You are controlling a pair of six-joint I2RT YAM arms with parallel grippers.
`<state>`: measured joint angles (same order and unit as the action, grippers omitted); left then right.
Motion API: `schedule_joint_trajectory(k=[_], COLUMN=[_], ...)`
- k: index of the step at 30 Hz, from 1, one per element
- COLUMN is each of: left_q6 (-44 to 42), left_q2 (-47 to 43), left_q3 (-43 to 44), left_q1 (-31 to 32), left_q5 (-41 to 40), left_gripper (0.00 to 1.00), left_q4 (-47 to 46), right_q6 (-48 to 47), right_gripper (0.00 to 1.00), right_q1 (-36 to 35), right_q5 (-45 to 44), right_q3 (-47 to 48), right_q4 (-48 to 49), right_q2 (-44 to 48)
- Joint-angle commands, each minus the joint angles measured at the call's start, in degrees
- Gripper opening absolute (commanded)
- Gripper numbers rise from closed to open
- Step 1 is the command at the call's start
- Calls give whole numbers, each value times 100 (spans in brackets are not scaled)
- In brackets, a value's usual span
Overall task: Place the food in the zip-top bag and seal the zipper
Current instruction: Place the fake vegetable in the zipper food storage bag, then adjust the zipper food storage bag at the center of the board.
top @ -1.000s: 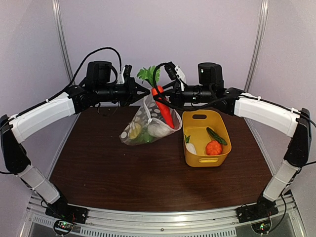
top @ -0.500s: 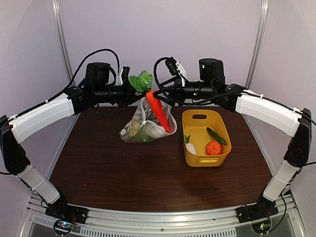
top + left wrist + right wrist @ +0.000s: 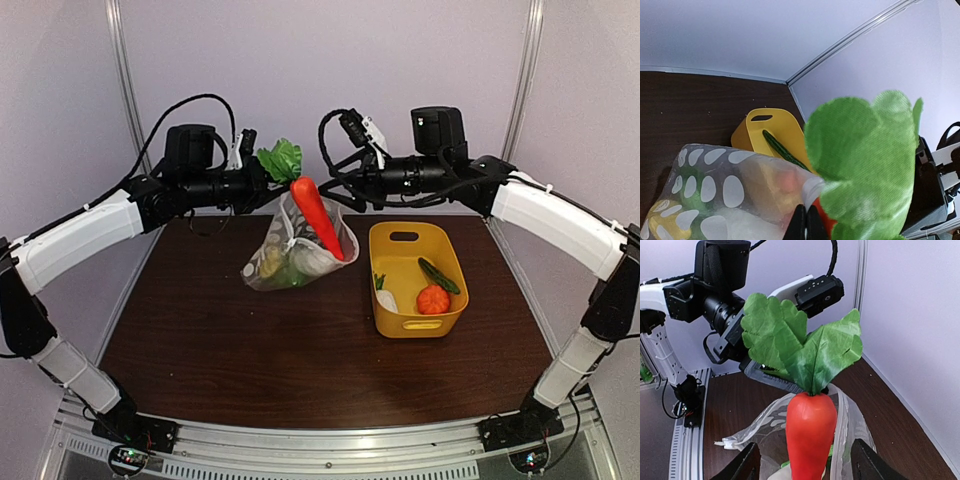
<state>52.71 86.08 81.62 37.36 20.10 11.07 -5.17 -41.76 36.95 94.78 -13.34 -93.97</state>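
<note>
The zip-top bag [image 3: 285, 255] hangs from my left gripper [image 3: 268, 188], which is shut on its mouth edge [image 3: 807, 222]; the dotted bag [image 3: 715, 185] holds several food pieces. An orange-red carrot [image 3: 315, 215] with green leaves [image 3: 280, 158] stands tilted in the open mouth, its tip inside. My right gripper [image 3: 332, 192] is open, its fingers [image 3: 747, 465] apart on either side of the carrot [image 3: 810, 435] without touching it. The pale zipper [image 3: 839, 435] runs along the gaping rim. The leaves [image 3: 865, 165] block much of the left wrist view.
A yellow basket [image 3: 450, 250] stands on the brown table right of the bag. It holds a green cucumber [image 3: 440, 275], an orange piece [image 3: 433, 299] and a white radish [image 3: 385, 298]. Pale walls and metal posts close in the back and sides.
My right gripper has opened, let go of the carrot and risen slightly. The carrot now leans left in the bag's mouth. The left gripper has shifted slightly left with the bag.
</note>
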Motion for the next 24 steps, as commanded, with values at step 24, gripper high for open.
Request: schedule_joint_trajectory(k=[24], left_q6=[-1603], left_q2=[974], left_q3=[518], left_q1=[-80], left_q5=[478], left_gripper=[0], left_q4=[1283], right_q6=[-5093], right_gripper=[68], right_q1=[-1135], right_q5=[-2014], right_q3=[-335], right_q4=[-3981], right_q2=[112])
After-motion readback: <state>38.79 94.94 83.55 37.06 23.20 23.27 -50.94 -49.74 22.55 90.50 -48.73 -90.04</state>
